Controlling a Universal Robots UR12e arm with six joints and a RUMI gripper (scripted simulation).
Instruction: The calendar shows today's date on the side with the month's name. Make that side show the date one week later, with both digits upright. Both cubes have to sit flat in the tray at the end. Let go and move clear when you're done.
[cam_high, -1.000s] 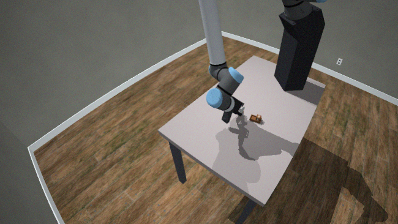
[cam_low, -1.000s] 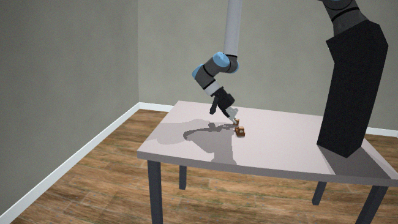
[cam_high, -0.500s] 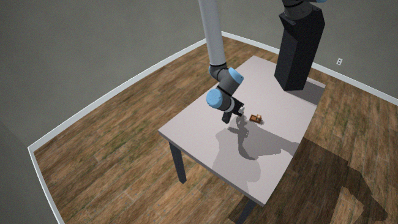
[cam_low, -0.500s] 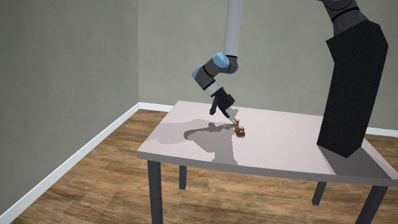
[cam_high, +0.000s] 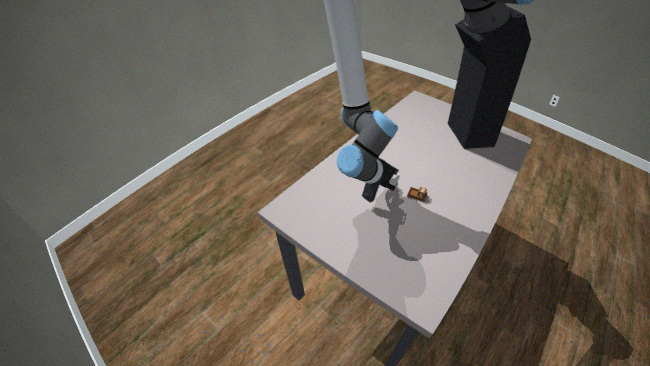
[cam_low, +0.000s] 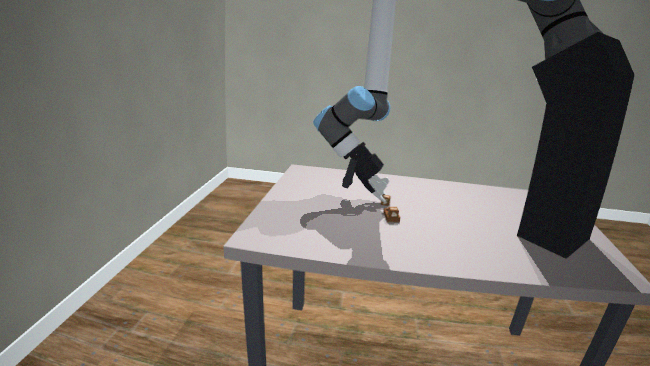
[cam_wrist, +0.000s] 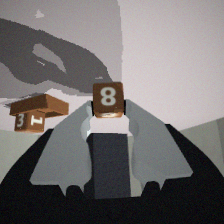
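My gripper (cam_high: 395, 184) (cam_low: 383, 198) (cam_wrist: 108, 101) is shut on a brown wooden cube (cam_low: 386, 200) (cam_wrist: 107, 86), held between the fingertips. A white 8 on it reads upright in the wrist view; its other digits are hidden or unreadable. The small brown tray (cam_high: 412, 194) (cam_low: 393, 219) (cam_wrist: 30, 108) lies on the table beside the gripper, to the left in the wrist view. The other cube (cam_high: 423, 190) (cam_low: 394, 212) (cam_wrist: 29, 123) is at one end of the tray. It shows a 3 and a sideways 1 in the wrist view. The month's name cannot be read.
The pale table (cam_high: 320, 200) (cam_low: 450, 240) carries the tray. The arm's dark pedestal (cam_high: 482, 95) (cam_low: 575, 160) stands toward the table's far end. The arm's shadow falls across the table beside the tray.
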